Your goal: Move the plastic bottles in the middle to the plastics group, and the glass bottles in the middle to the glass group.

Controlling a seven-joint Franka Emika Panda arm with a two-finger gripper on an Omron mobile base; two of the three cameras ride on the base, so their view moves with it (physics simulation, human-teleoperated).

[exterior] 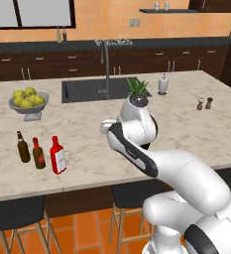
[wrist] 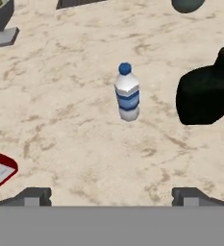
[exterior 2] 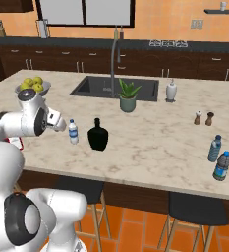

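On the left of the bench, in the left base view, a slim brown bottle, a narrow dark-red bottle and the flat red bottle with a white label stood in a row near the front edge, the flat one just beside the dark-red one. Behind them sat a bowl of yellow-green fruit.

Further right, in the right base view, the small clear water bottle stood upright, with the squat black bottle just beside it, apart from it.

My hand hovered above the bench with its fingers spread wide, holding nothing; the water bottle stood ahead between the tips, untouched.

Far right, near the front edge, two blue-tinted bottles stood close together.
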